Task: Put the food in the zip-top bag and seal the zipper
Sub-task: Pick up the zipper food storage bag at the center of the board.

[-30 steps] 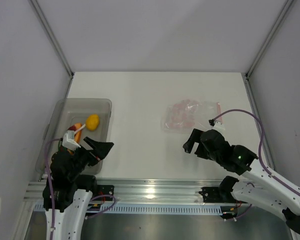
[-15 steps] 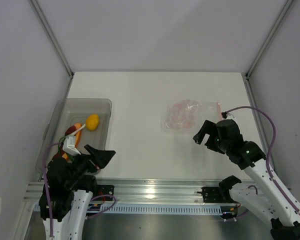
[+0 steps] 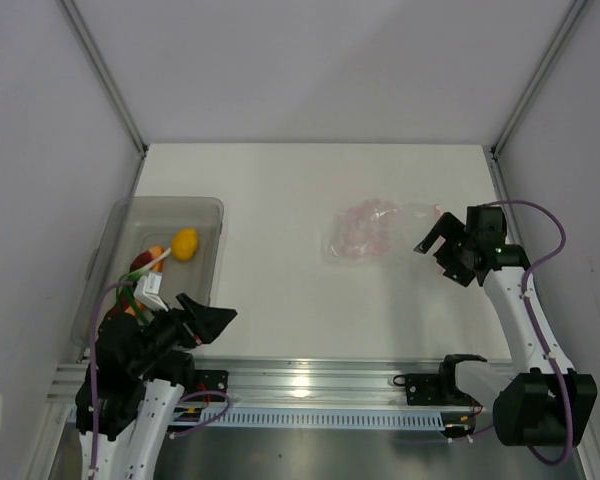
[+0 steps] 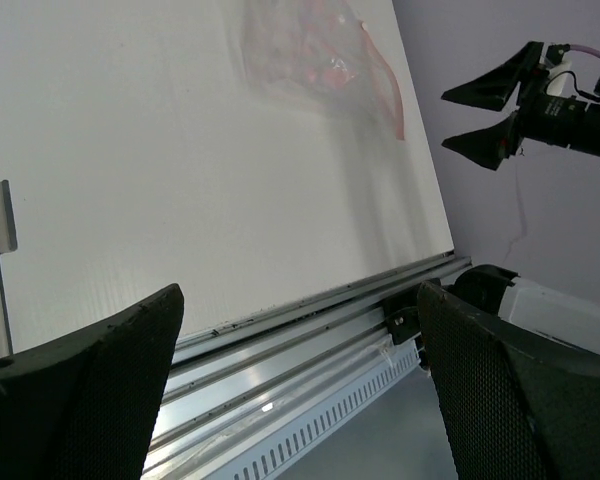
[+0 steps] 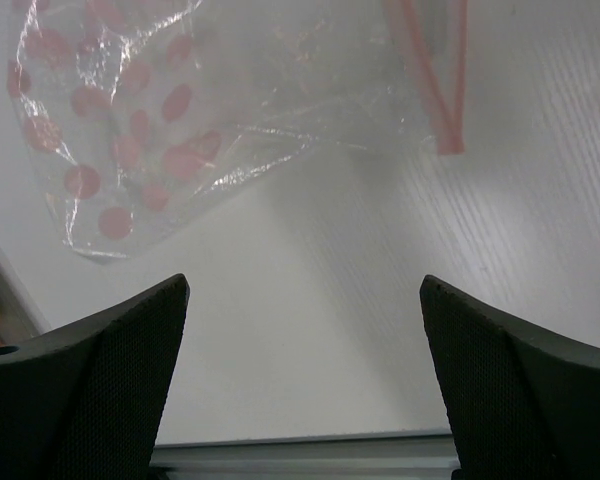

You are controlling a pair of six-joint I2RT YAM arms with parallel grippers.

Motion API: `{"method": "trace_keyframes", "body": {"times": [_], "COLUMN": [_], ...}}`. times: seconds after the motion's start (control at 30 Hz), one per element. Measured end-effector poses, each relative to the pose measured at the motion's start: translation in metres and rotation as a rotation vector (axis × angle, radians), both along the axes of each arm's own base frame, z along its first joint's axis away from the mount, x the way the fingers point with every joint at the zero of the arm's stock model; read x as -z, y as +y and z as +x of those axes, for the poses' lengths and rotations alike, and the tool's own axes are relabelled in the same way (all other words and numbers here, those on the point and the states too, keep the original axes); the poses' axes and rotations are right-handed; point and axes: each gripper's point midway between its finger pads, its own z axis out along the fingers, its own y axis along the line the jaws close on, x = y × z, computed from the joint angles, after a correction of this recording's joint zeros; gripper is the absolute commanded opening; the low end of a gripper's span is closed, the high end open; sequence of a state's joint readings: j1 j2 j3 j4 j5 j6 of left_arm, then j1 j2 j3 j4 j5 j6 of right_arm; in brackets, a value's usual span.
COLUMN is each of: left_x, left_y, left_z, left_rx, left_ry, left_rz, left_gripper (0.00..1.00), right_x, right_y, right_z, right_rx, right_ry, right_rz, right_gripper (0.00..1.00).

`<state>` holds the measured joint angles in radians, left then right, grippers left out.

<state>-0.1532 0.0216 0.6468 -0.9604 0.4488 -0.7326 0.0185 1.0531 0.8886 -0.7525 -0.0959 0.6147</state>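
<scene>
My right fingers (image 3: 435,228) are spread wide with nothing between them, hovering just beside the mouth end of the clear, crinkly zip-top bag with pink dots (image 5: 170,120). The bag lies on the white counter (image 3: 300,290), right of centre. My left fingers (image 4: 80,400) are spread just as wide and empty, raised at the near edge beside the translucent grey rectangular bin (image 3: 208,205).

The food sits in that bin, well apart from the bag. I can see a round yellow lemon-like fruit (image 3: 185,244) and an orange carrot-like piece (image 3: 152,258); the rest is partly hidden behind my left arm.

I judge the bag to be nearly weightless, limp and slick. If I press down on it, it will slide or bunch up instead of lifting. The thin pinkish-red zipper strip (image 5: 432,85) along the mouth looks like the stiffest part. From my right wrist its two lines seem to part slightly, so I would pinch one lip there to hold the mouth up. Grabbing the crinkled body would only collapse it.

The toy foods look light, hard and smooth. The lemon will probably roll or squirt out of a shallow pinch, so I would close across its middle. The carrot piece I would take across its narrow width.
</scene>
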Motion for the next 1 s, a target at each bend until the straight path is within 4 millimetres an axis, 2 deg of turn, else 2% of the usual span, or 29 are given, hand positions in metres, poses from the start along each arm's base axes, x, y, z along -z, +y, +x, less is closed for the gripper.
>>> {"method": "trace_keyframes", "body": {"times": [0.2,0.5,0.73,1.0], "left_x": [-0.012,-0.005,-0.014,-0.014], "left_y": [0.001,0.001,-0.007,-0.011], "left_z": [-0.008,-0.009,-0.013,-0.014], "left_rx": [0.039,0.074,0.132,0.161], "left_ry": [-0.057,-0.042,-0.08,-0.068], "left_rz": [0.034,0.087,0.063,0.061], "left_gripper": [1.0,1.0,0.99,0.98], "right_x": [0.007,0.034,0.058,0.066], "right_y": [-0.024,-0.049,-0.052,-0.048], "right_z": [0.022,0.04,0.071,0.116], "right_rx": [0.068,0.1,0.069,0.003], "right_ry": [0.003,0.055,0.072,0.028], "right_rz": [-0.028,-0.097,-0.064,-0.029], "right_gripper": [0.99,0.96,0.85,0.75]}}
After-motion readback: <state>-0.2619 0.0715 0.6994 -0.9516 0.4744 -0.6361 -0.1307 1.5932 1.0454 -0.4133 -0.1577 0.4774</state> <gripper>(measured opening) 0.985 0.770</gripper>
